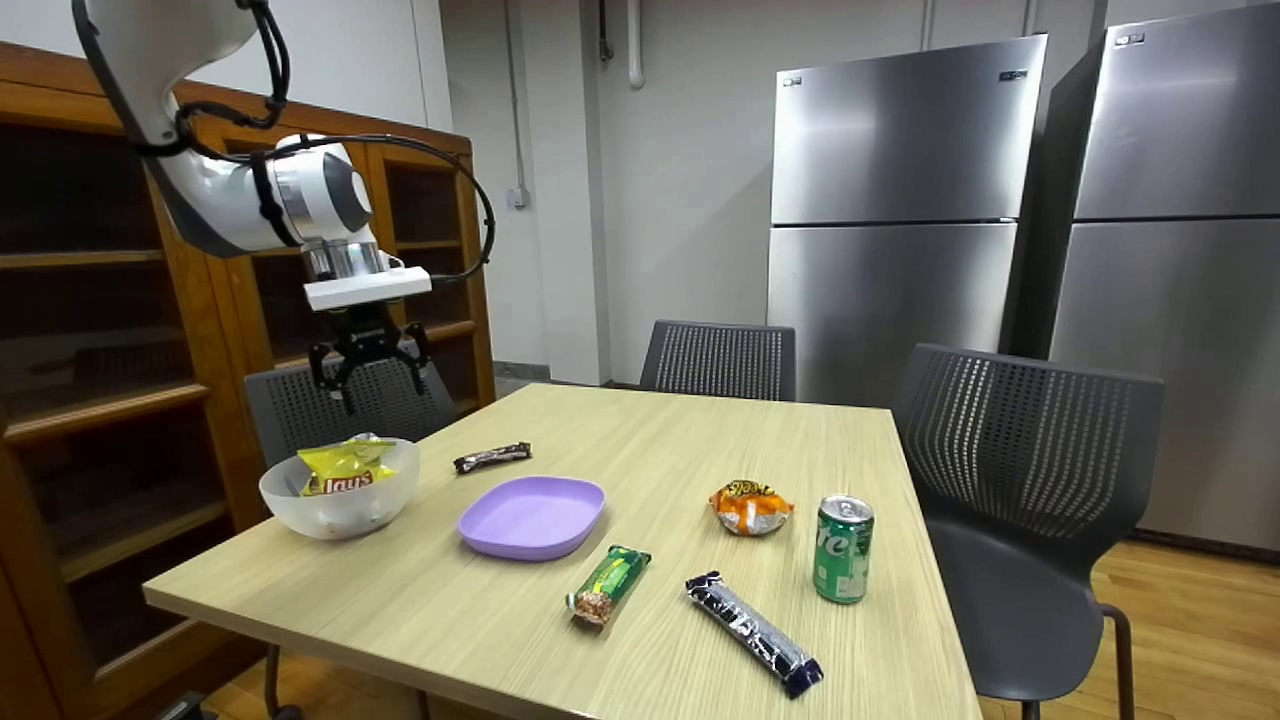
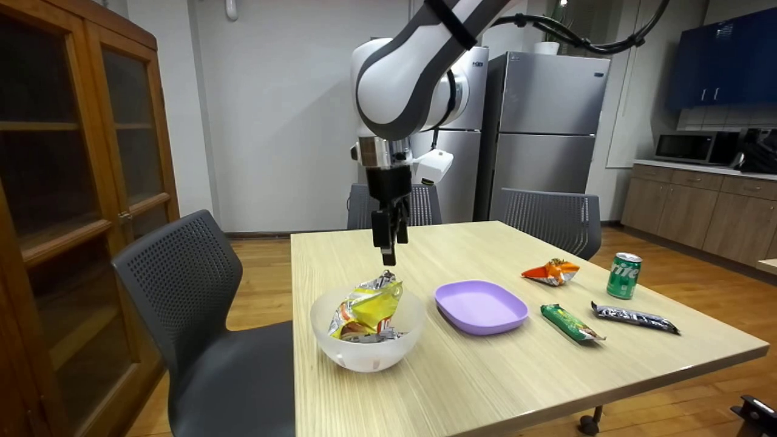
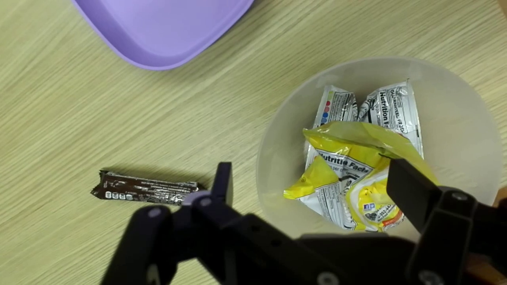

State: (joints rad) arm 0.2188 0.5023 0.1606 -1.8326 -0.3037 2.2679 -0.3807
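Now we're hovering, black two-fingered gripper point(image 1: 385, 398) spread and empty, over a yellow foil bag point(image 1: 350, 462) in a frosted round plastic bowl point(image 1: 335, 512). Placement's likely finishing; we're needing clearance.

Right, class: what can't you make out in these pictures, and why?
Wrist view: the rest of the plate, cut off by the top edge.
Wrist view: parts of the bowl, hidden by the gripper and chips.
Both exterior views: the rest of the arm, cut off at the top.
In an exterior view: print on the brown bar, too small.
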